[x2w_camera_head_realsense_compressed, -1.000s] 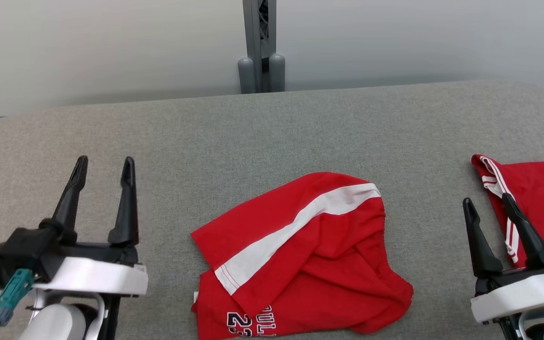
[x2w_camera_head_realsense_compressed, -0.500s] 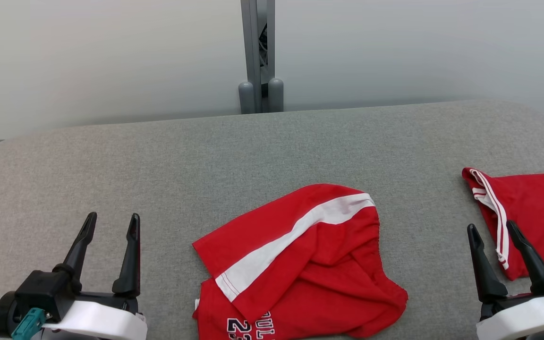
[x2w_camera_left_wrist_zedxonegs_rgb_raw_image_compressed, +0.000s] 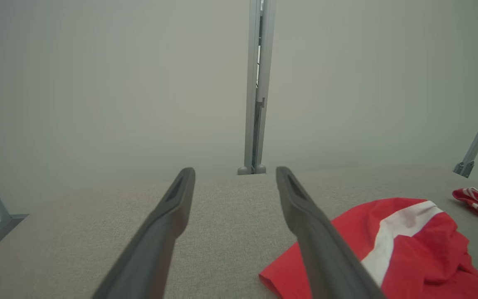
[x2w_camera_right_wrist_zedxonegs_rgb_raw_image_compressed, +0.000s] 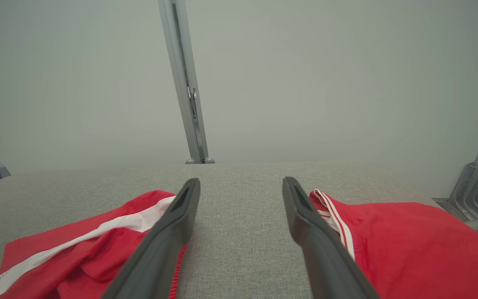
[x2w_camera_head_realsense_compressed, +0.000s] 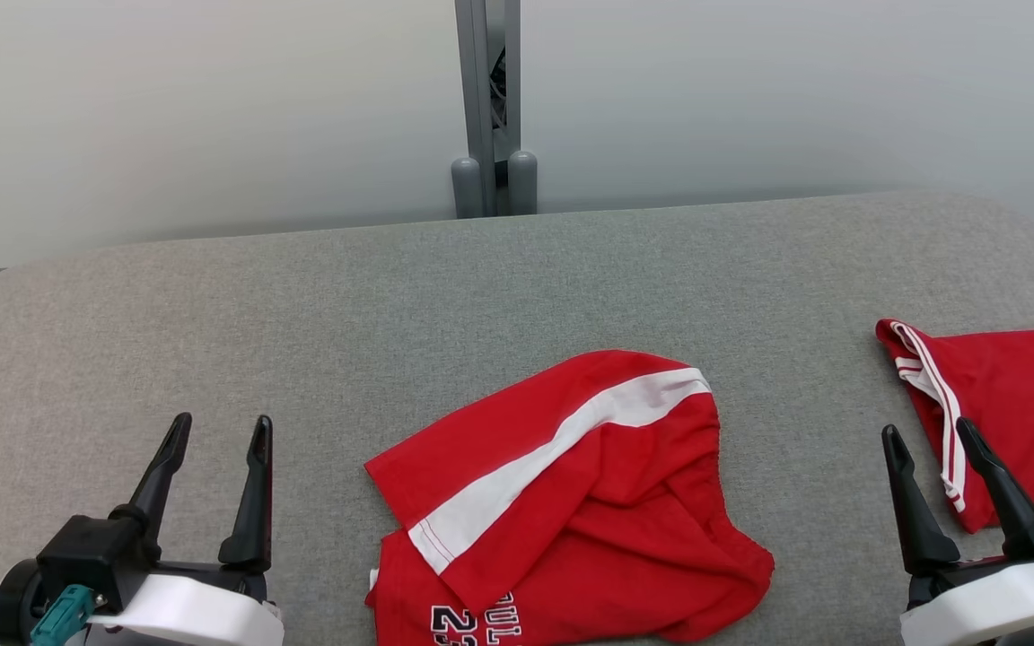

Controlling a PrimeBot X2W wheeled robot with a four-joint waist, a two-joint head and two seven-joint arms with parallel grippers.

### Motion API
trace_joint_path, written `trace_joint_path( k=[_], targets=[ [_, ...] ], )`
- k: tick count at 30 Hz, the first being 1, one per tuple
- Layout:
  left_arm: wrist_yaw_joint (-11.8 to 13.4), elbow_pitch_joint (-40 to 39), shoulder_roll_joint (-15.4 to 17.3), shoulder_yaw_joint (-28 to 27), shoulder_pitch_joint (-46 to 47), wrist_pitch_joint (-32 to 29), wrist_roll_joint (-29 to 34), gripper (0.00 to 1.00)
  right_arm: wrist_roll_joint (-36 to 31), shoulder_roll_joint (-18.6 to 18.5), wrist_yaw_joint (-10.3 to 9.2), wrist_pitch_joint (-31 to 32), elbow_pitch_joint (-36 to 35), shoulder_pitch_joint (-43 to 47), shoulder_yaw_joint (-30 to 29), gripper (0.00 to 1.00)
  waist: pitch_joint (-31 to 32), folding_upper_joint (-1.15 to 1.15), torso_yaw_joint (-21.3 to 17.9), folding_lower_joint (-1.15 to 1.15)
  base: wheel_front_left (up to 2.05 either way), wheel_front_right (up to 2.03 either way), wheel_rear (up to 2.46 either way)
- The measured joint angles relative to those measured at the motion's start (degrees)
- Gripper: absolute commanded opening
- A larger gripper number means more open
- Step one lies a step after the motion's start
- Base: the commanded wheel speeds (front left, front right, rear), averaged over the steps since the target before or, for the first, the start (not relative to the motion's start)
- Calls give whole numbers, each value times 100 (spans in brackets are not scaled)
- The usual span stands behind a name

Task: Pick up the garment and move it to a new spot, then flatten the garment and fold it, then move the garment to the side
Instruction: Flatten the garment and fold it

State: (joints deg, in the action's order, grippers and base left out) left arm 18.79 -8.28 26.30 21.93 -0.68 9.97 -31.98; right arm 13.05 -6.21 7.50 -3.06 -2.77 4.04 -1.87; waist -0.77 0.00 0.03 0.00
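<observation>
Garments, two, both red: broad-striped garment (x2w_camera_head_realsense_compressed: pixel 571 502), one; thin-striped garment (x2w_camera_head_realsense_compressed: pixel 1020 404), one; grippers, two: left gripper (x2w_camera_head_realsense_compressed: pixel 222 422), one; right gripper (x2w_camera_head_realsense_compressed: pixel 927 430), one; dark fingers (x2w_camera_head_realsense_compressed: pixel 252 502) — two per gripper, four in all; grey padded table (x2w_camera_head_realsense_compressed: pixel 481 287), one; upright metal post (x2w_camera_head_realsense_compressed: pixel 486 90) behind the table, one; rounded grey caps (x2w_camera_head_realsense_compressed: pixel 466 187) at the post's foot, two; teal connector (x2w_camera_head_realsense_compressed: pixel 59 615) — one, on the left gripper's body.

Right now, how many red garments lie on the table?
2. Red shorts with a broad white stripe lie in the middle; a red garment with thin white stripes lies at the right, partly out of frame.
</observation>
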Motion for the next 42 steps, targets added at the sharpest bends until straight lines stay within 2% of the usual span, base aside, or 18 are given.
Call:
trace_joint_path(
  k=[3,7,13,16,20,31,32,33,34,42],
  targets=[
    [-8,5,1,56,23,-121,-22,100,0,0,0,1,-2,-1,-3,100,-18,0,2,0,0,0,0],
    [-35,18,-65,312,132,-728,-200,100,2,-7,0,1,-10,-10,16,100,-86,0,18,0,0,0,0],
    [-405,202,-348,868,221,-1635,-691,100,15,-35,0,0,2,-110,131,100,-265,0,-22,0,0,0,0],
    [-606,506,-519,1061,226,-1852,-934,100,53,-52,0,-8,35,-151,208,100,-387,0,-66,0,0,0,0],
    [-872,989,-751,1189,286,-1971,-1224,100,76,-74,0,-49,104,-265,256,100,-555,0,-150,0,0,0,0],
    [-1159,1918,-976,1127,700,-1720,-1347,99,110,-111,0,-145,193,-401,238,100,-906,0,-338,0,0,0,0],
    [-1174,1948,-1001,1118,752,-1678,-1346,88,110,-111,0,-149,197,-419,237,100,-925,0,-345,0,0,0,0],
    [-1177,1978,-1016,1118,800,-1637,-1328,64,110,-111,0,-151,199,-441,236,100,-942,0,-348,0,0,0,0],
    [-1206,2006,-1025,1116,848,-1588,-1308,0,110,-110,0,-152,204,-472,230,100,-967,0,-347,0,0,0,0],
    [-1136,1800,-898,1110,929,-1458,-1134,0,180,-140,0,-202,331,-620,245,100,-980,0,-276,0,0,0,0]
  ],
)
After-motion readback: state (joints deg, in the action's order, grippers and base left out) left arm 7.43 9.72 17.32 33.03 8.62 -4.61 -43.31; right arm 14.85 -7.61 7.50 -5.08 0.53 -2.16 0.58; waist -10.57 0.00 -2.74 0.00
